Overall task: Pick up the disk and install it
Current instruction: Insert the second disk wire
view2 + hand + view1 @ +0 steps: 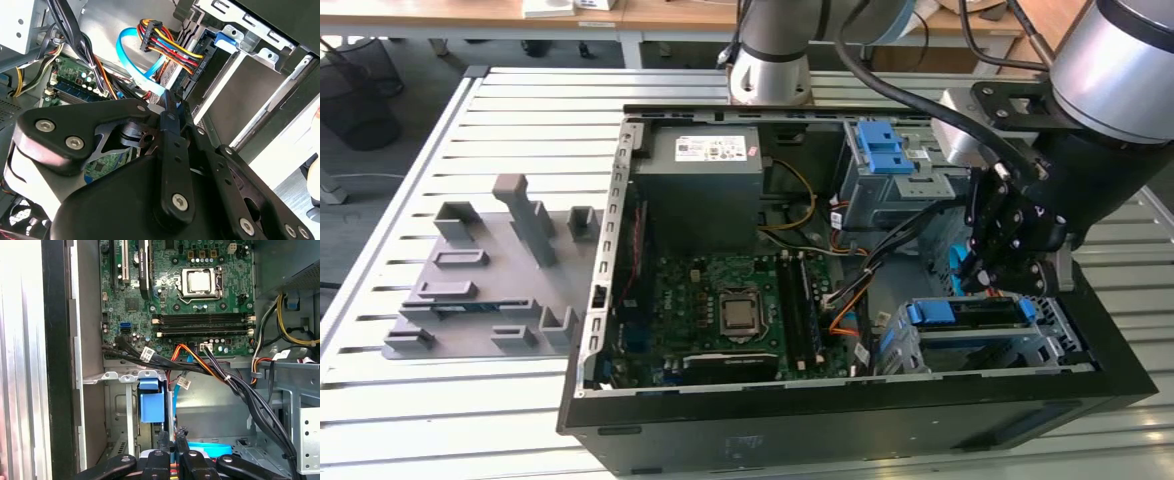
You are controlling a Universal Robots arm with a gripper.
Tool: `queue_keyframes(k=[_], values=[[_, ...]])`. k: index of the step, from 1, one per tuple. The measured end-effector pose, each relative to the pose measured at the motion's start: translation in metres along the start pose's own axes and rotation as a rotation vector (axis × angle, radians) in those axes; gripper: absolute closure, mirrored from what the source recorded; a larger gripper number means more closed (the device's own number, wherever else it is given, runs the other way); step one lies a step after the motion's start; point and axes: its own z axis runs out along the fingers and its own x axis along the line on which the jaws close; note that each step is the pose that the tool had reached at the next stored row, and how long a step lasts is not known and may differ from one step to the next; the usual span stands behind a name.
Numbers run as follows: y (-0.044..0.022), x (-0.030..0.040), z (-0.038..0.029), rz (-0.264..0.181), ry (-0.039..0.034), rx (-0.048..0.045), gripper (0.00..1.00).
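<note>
— Where's the disk (971, 313)?
— In the drive cage (1061, 325) at the open computer case's (607, 300) corner (blue rails showing).
— And the gripper (1014, 262)?
— Just above it, jaws nearly closed, most likely gripping the blue cable.

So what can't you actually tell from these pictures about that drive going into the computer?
1. Exterior view: the disk shows in its bay, but whether it's locked in is unclear.
2. Second wrist view: the blue cable runs behind the gripper's body, which hides its end.
3. Exterior view: the arm is cut off by the top edge.
</note>
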Motion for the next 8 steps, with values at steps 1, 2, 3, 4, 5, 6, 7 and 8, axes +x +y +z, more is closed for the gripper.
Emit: queue_keyframes(k=[1,2,3,4,5,6,7,8], values=[[0.0000,0.0000,0.0000,0.000,0.0000,0.0000,0.83],[0.0000,0.0000,0.0000,0.000,0.0000,0.0000,0.83],[0.0000,0.0003,0.0000,0.000,0.0000,0.0000,0.83],[0.0000,0.0014,0.0001,0.000,-0.0002,0.0000,0.83],[-0.0001,0.0028,0.0002,0.000,-0.0002,0.0000,0.83],[-0.0002,0.0042,0.0005,0.000,-0.0003,0.0000,0.83],[-0.0003,0.0056,0.0008,0.000,-0.0004,0.0000,0.83],[-0.0003,0.0064,0.0013,0.000,-0.0004,0.0000,0.83]])
